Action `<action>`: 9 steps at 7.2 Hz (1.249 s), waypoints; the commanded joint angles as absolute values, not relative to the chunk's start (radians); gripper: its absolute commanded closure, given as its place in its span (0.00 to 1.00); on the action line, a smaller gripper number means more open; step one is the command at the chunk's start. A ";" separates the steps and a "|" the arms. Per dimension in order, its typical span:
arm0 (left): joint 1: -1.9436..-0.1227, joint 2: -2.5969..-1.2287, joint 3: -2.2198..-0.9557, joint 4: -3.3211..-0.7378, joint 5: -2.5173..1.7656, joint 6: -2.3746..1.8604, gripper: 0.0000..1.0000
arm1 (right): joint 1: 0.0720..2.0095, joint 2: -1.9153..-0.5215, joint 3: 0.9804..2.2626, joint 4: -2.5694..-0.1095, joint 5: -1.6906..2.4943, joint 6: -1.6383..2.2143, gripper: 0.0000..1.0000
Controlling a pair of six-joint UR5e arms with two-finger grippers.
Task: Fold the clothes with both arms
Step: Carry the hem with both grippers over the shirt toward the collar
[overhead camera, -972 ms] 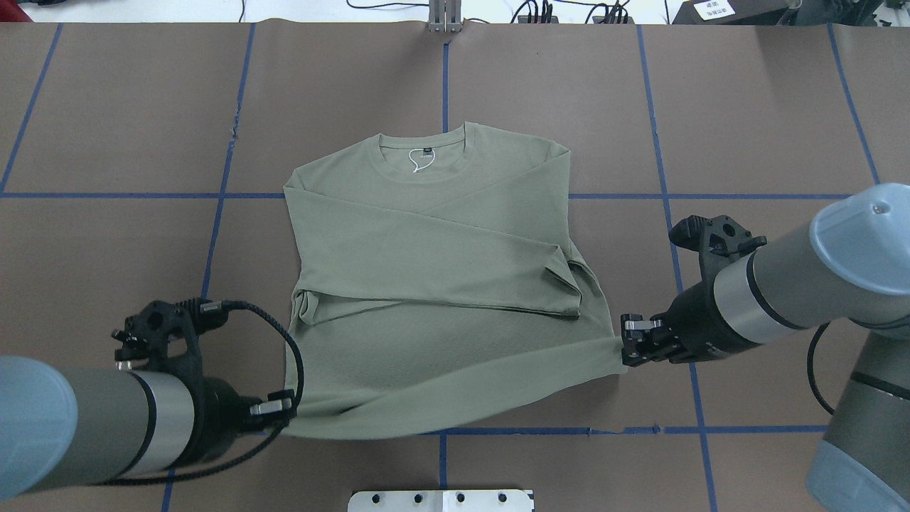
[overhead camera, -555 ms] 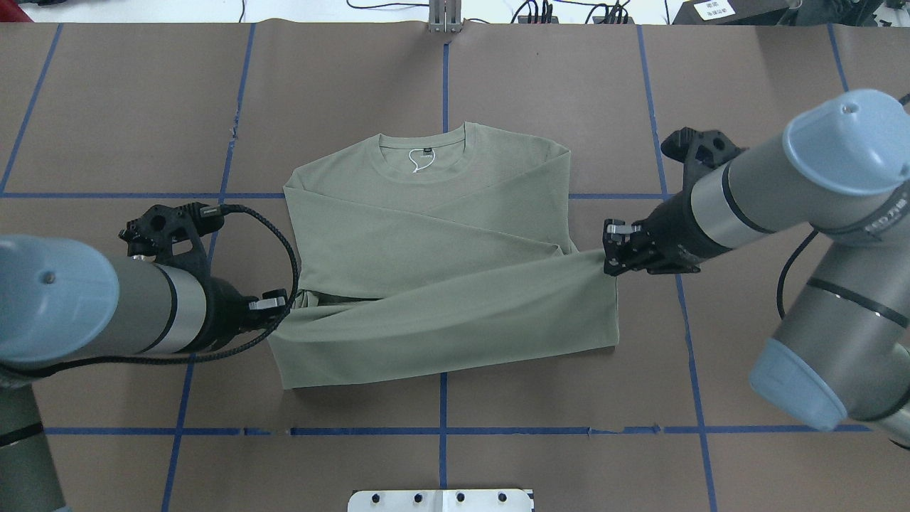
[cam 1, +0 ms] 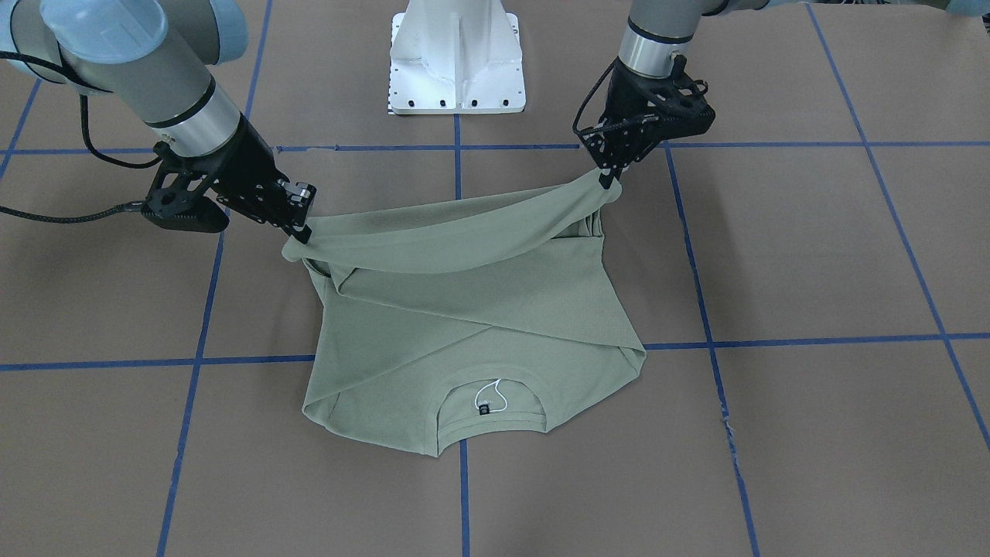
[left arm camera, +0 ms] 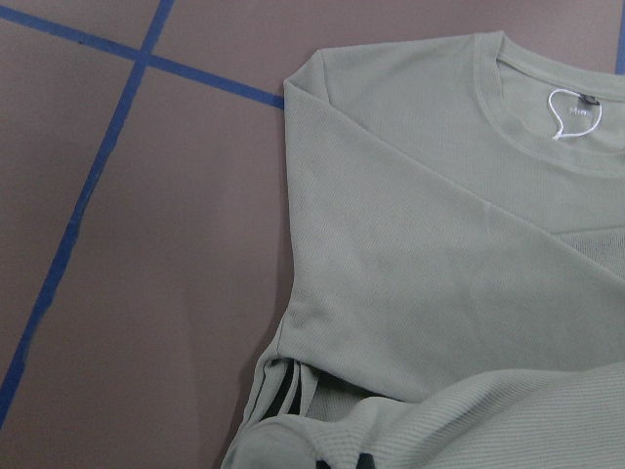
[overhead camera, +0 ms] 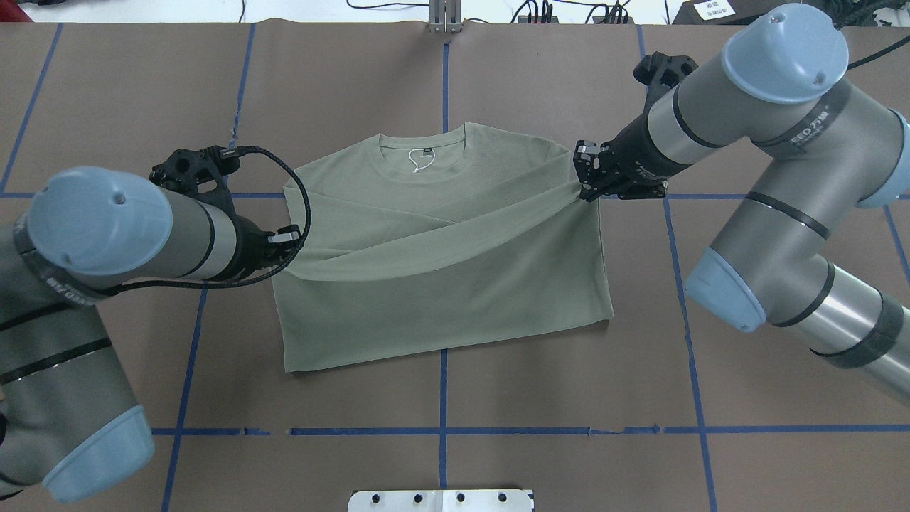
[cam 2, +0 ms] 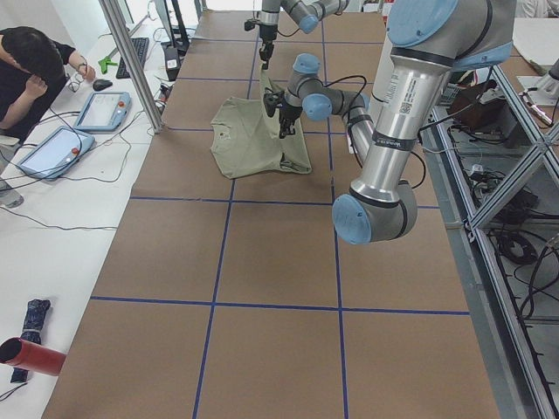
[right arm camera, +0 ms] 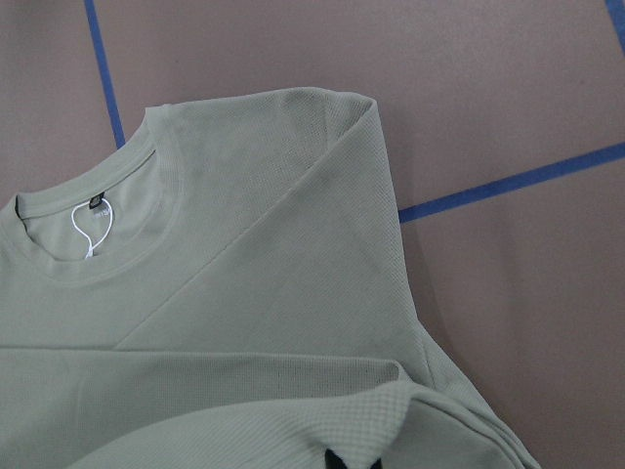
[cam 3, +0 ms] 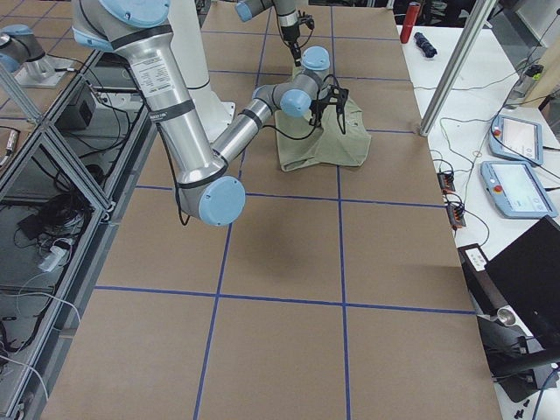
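Note:
The sage-green shirt (overhead camera: 441, 284) lies on the brown table, collar away from me, sleeves folded across the chest. My left gripper (overhead camera: 293, 245) is shut on the hem's left corner. My right gripper (overhead camera: 586, 192) is shut on the right corner. The hem hangs between them as a raised band (cam 1: 448, 232) over the shirt's middle. In the front-facing view the left gripper (cam 1: 607, 179) holds its corner higher than the right gripper (cam 1: 303, 232). Both wrist views look down on the collar and its white loop (left arm camera: 564, 112) (right arm camera: 93, 225).
The white pedestal base (cam 1: 456, 62) stands at my edge of the table. Blue tape lines (overhead camera: 441, 431) cross the brown cover. A person (cam 2: 35, 70) sits at a side desk with tablets (cam 2: 96, 109). A metal post (overhead camera: 444, 18) stands at the far edge.
Both grippers have carried the hem away from me, from near the table's front line to over the chest. The lower body is still held up, not yet laid onto the sleeves.

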State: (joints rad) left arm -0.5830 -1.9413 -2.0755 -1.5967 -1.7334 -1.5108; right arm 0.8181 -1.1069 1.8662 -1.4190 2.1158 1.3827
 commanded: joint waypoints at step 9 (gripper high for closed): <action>-0.729 -2.039 -1.611 -1.945 -1.729 -1.444 1.00 | 0.893 -0.854 1.344 -1.258 2.082 1.379 1.00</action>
State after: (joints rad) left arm -0.7156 -2.0264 -1.6722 -1.8913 -1.7296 -1.4457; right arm 0.8870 -0.8628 1.3694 -1.2606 2.0879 1.3801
